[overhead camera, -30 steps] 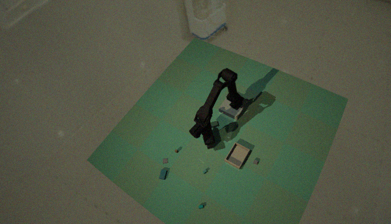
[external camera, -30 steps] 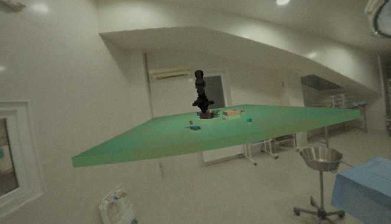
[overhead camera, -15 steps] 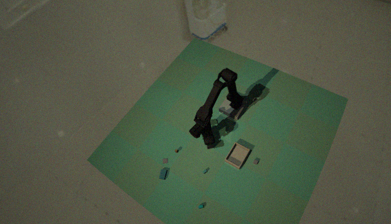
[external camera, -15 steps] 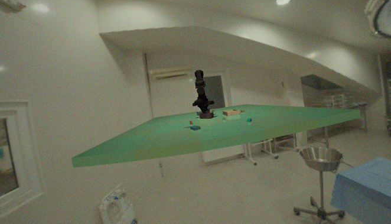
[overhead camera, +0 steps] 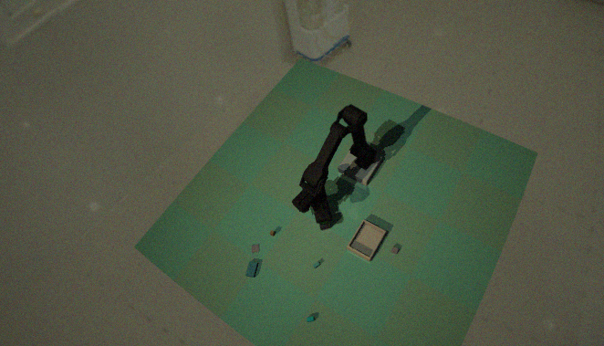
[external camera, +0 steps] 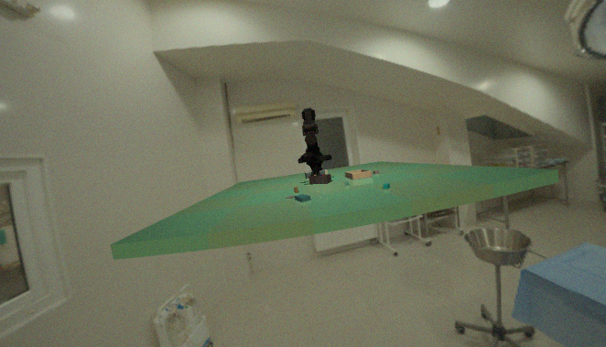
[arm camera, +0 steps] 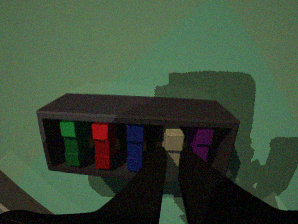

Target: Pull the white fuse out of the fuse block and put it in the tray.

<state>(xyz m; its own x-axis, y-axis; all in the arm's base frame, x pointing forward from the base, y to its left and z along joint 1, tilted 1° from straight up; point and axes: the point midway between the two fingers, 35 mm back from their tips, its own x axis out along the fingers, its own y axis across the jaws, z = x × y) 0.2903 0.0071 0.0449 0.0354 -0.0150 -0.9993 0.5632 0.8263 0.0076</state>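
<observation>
In the wrist view, the small pale cream-white fuse [arm camera: 173, 141] stood upright in the fourth slot from the left of the dark brown rectangular fuse block [arm camera: 136, 108]. It looked like a short squared peg, its top lighter than its shadowed lower part. The black parallel-jaw gripper [arm camera: 172, 163] came in from below the frame, and its two dark fingers were pinched on the white fuse, one on each side of it, with only a narrow gap between them.

A blue fuse [arm camera: 135, 145] sat just left of the white one and a purple fuse [arm camera: 201, 144] just right. Further left stood a red fuse [arm camera: 101, 144] and a green fuse [arm camera: 68, 141].

From above, the shallow tan square tray [overhead camera: 368, 240] lay on the green mat [overhead camera: 433, 205], well apart from the black arm [overhead camera: 326, 162].
</observation>
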